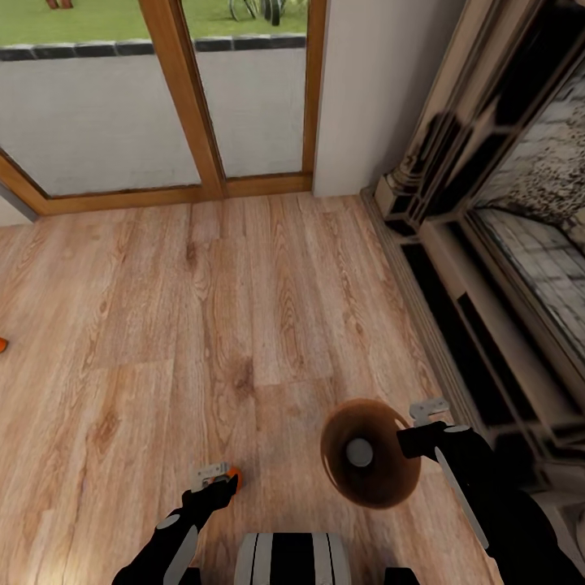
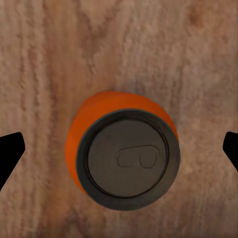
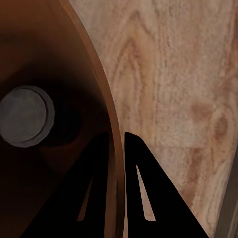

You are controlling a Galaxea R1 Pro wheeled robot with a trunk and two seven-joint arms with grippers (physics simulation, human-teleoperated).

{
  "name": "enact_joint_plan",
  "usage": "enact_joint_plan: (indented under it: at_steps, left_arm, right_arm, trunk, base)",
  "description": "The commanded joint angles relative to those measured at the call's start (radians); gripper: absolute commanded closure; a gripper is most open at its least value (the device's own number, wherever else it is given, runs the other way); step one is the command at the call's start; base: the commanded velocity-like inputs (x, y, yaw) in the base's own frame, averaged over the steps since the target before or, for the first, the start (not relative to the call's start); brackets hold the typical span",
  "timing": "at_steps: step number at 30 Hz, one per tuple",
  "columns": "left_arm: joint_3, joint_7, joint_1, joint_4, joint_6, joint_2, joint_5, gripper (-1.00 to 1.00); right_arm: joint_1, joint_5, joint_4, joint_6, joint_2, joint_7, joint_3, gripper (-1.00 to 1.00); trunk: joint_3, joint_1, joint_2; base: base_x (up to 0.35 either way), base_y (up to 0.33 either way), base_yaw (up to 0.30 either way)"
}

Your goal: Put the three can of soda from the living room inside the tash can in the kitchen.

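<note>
Holding tash can by rim, my right gripper clamped; one can lay inside. Left gripper spread above orange can beside bin. Third can uncollected, kitchen trip pending.

A light wood floor of wide grained planks runs across the room. At the far side stands a glazed door with a warm brown wooden frame; through its panes show grey paving, a dark kerb strip and green grass beyond it. Right of the door rises a plain pale wall. Along the right side of the floor sits an ornate fireplace with a pale moulded surround, dark recessed panels and a rough stone-like lining inside its opening.
</note>
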Motion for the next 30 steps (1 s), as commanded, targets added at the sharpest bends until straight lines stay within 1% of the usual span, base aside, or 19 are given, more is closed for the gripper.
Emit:
enact_joint_plan:
  at_steps: [1,4,10,18,22,30]
  left_arm:
    - [0.0,0.0,0.0,0.0,0.0,0.0,0.0,-1.0]
    - [0.0,0.0,0.0,0.001,0.0,0.0,0.0,-1.0]
    - [0.0,0.0,0.0,0.001,0.0,0.0,0.0,-1.0]
    - [0.0,0.0,0.0,0.001,0.0,0.0,0.0,-1.0]
    - [0.0,0.0,0.0,0.001,0.0,0.0,0.0,-1.0]
    - [0.0,0.0,0.0,0.001,0.0,0.0,0.0,-1.0]
  right_arm:
    - [0.0,-0.015,0.0,0.0,0.0,0.006,0.0,1.0]
    - [0.0,-0.015,0.0,0.0,0.0,0.006,0.0,1.0]
    - [0.0,-0.015,0.0,0.0,0.0,0.006,0.0,1.0]
    - [0.0,-0.015,0.0,0.0,0.0,0.006,0.0,1.0]
    - [0.0,-0.015,-0.044,0.002,0.0,0.006,0.0,1.0]
    - [-0.001,-0.015,-0.062,0.003,0.0,0.006,-0.001,1.0]
  trunk:
    - [0.0,0.0,0.0]
    - [0.0,0.0,0.0]
    - [-0.019,0.023,-0.042]
    - [-0.019,0.023,-0.042]
    - [-0.019,0.023,-0.042]
    - [-0.019,0.023,-0.042]
  base:
    - [0.0,0.0,0.0]
    - [0.0,0.0,0.0]
    - [0.0,0.0,0.0]
    - [0.0,0.0,0.0]
    - [0.0,0.0,0.0]
    - [0.0,0.0,0.0]
